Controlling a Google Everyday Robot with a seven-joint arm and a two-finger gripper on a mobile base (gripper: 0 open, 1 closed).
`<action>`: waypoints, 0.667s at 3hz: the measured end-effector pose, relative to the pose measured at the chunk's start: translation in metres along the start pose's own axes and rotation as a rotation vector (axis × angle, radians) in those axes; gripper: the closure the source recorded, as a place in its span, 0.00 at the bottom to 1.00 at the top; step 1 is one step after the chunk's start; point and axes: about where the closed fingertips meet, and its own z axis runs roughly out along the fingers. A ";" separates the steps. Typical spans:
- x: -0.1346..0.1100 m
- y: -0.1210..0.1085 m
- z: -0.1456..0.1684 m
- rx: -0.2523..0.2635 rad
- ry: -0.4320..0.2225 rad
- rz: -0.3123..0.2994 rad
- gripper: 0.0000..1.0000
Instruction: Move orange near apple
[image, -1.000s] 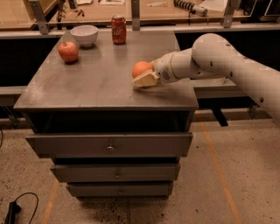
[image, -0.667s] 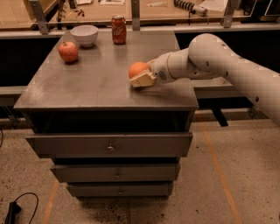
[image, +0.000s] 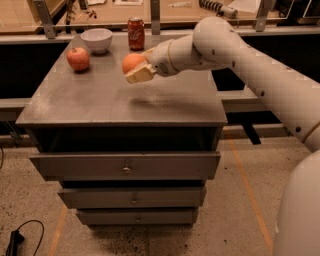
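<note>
Hand (image: 138, 65) is pinching the orange (image: 131, 62), one finger above it and one below. The orange is held off the surface (image: 115, 102), over the back half at roughly mid-width, and its shadow falls nearer the right edge. Apple (image: 78, 59) sits near the back-left corner, well apart from the orange. White bowl (image: 96, 39) and red can (image: 136, 33) stand along the back edge. Arm (image: 240, 55) reaches in from the right.

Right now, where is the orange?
In the camera view, the claw holds the orange above the cabinet top, right of the apple and just in front of the soda can.
</note>
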 end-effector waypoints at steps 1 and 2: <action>-0.041 -0.008 0.035 -0.020 -0.028 -0.052 1.00; -0.041 -0.006 0.044 -0.018 -0.026 -0.049 1.00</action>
